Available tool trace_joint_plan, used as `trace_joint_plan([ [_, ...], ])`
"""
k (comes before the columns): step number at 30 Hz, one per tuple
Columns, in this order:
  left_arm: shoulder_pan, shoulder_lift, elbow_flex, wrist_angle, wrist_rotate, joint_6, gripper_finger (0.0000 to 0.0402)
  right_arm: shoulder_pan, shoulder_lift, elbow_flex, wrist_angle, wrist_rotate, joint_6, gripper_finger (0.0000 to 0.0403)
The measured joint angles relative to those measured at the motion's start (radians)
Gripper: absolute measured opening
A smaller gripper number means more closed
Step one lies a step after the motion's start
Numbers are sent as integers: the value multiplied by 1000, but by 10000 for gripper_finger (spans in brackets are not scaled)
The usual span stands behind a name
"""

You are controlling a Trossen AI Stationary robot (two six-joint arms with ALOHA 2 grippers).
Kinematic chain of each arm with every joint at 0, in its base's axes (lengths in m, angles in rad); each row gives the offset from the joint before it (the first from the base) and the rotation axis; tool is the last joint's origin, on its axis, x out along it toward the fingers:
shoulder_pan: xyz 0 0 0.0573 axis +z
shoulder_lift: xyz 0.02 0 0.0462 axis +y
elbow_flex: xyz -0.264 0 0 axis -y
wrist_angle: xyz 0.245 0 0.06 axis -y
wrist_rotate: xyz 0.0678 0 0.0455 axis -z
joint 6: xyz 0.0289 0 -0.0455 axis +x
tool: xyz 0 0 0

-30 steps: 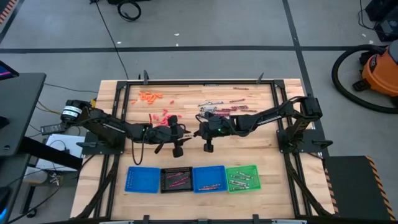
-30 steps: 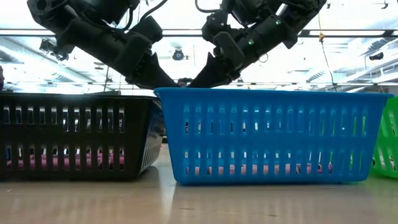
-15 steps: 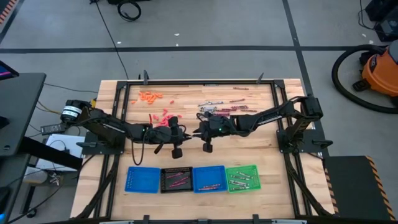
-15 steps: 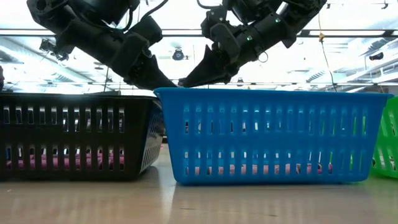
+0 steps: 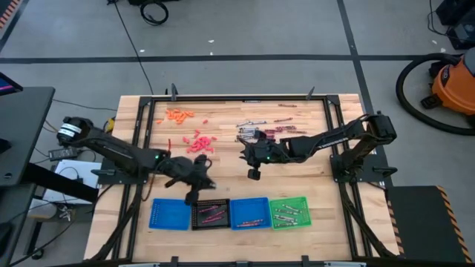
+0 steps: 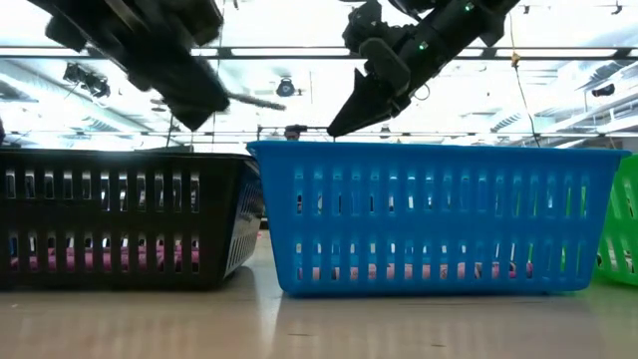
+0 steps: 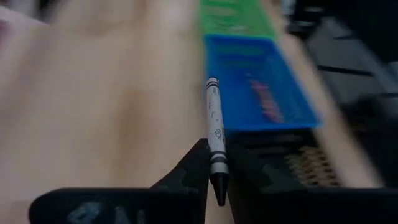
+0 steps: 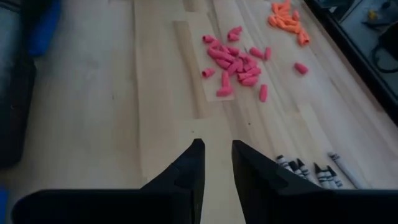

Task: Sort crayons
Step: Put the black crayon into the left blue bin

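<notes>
A grey paper-wrapped crayon (image 7: 215, 137), handed over at the table's middle a second ago, now sits pinched in the left gripper (image 5: 194, 194), lower centre-left above the black slotted tray (image 5: 210, 223). The right gripper (image 5: 254, 173) has backed off, parted and empty. The left wrist view and the low view show the crayon.

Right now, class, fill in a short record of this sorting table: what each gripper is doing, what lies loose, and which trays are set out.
left gripper: shut on a grey crayon, near the black tray
right gripper: open, empty, above the table
loose: pink pieces, orange pieces, crayons
trays: blue, black, blue, green, in one row
</notes>
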Motion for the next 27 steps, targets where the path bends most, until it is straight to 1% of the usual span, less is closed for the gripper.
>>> trace_joint_plan([
  [2,-34,-11,0,-3,44,-63,48,2,0,0,1,10,1,87],
  [5,-99,1,0,-14,37,-156,49,3,0,0,0,12,8,87],
  [10,-224,54,0,-9,-85,-279,49,4,0,0,-14,6,26,87],
  [16,-329,106,0,-5,-222,-399,49,4,0,0,-13,6,23,87],
  [19,-360,133,0,-8,-268,-437,50,4,0,0,-10,5,17,87],
  [27,-368,138,0,-8,-285,-447,50,6,1,0,-13,2,17,87],
])
